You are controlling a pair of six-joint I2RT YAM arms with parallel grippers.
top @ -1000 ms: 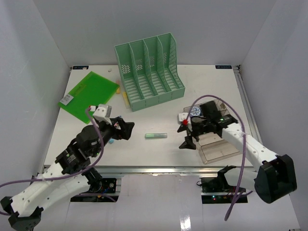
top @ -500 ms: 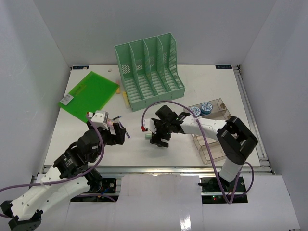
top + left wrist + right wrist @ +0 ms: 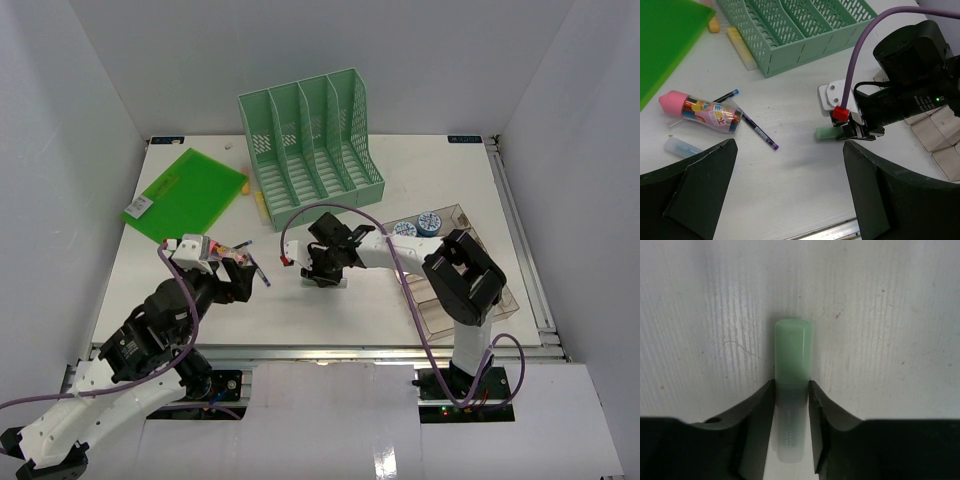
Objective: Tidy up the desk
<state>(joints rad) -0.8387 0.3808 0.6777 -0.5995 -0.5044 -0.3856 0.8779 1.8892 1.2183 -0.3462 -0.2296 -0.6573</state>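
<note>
On the white desk (image 3: 450,170) lies a green-capped tube (image 3: 792,355), at the middle of the top view. My right gripper (image 3: 791,390) is down over it, both fingers pressed against its sides, so it is shut on the tube. The left wrist view shows that same gripper (image 3: 855,131) with the tube's green end (image 3: 825,133) sticking out to its left. My left gripper (image 3: 790,200) hangs open above bare desk (image 3: 790,175), nothing between its fingers, to the left of the tube (image 3: 238,278).
A pink-capped tube (image 3: 705,111), a dark pen (image 3: 752,131) and a pale stick (image 3: 685,146) lie near the left gripper. The green file rack (image 3: 315,145), green folder (image 3: 188,192) and yellow pieces (image 3: 742,47) are behind. A clear tray (image 3: 455,270) sits at right.
My right arm has swung left from the clear tray to the green-capped tube and closed its fingers on it. The left arm has drawn back a little to the left, still open.
</note>
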